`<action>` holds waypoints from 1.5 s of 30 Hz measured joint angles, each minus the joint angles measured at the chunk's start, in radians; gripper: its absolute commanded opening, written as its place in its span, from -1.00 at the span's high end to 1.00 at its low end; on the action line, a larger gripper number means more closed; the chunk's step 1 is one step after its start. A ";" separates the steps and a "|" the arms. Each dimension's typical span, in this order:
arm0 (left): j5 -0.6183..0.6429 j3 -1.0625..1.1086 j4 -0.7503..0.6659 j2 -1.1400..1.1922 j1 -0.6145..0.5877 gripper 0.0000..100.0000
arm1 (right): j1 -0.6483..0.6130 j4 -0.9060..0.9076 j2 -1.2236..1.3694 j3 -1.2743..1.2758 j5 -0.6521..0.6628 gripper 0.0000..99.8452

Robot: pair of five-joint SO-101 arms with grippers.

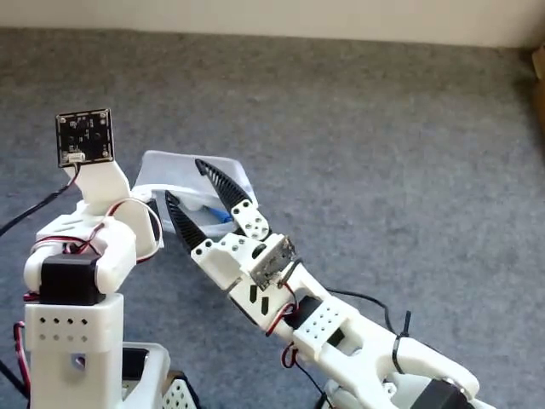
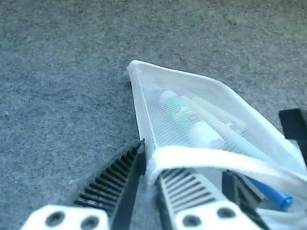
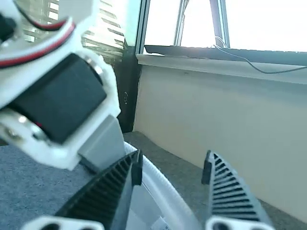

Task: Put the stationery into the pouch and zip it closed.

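A white mesh pouch [image 1: 170, 173] lies on the grey carpet, open toward the arms. Through its mesh [image 2: 201, 110] I see pale pens and a white tube, and a blue pen [image 2: 271, 194] lies at its mouth. In the left wrist view my left gripper [image 2: 151, 160] is shut on the pouch's rim near one corner. My right gripper [image 1: 183, 179] hangs open over the pouch's mouth. In its own view it [image 3: 172, 163] has one black finger on each side of the white rim [image 3: 163, 196].
Grey carpet [image 1: 383, 128] spreads around the pouch, with a pale wall along the far edge. The left arm's wrist and camera board [image 1: 85, 136] stand close beside the right gripper. A loose black cable [image 1: 366, 298] trails by the right arm.
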 measured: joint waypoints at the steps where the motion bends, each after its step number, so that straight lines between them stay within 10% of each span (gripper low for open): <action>1: 0.000 0.000 0.000 0.000 0.000 0.98 | 0.000 0.000 -0.012 0.002 0.000 0.62; 27: 0.002 0.054 -0.021 -0.005 0.000 0.98 | 0.127 1.448 -0.793 -0.219 0.000 0.62; 45: 0.002 0.063 -0.025 -0.002 0.000 0.98 | 0.092 1.517 -1.212 0.198 -0.002 0.62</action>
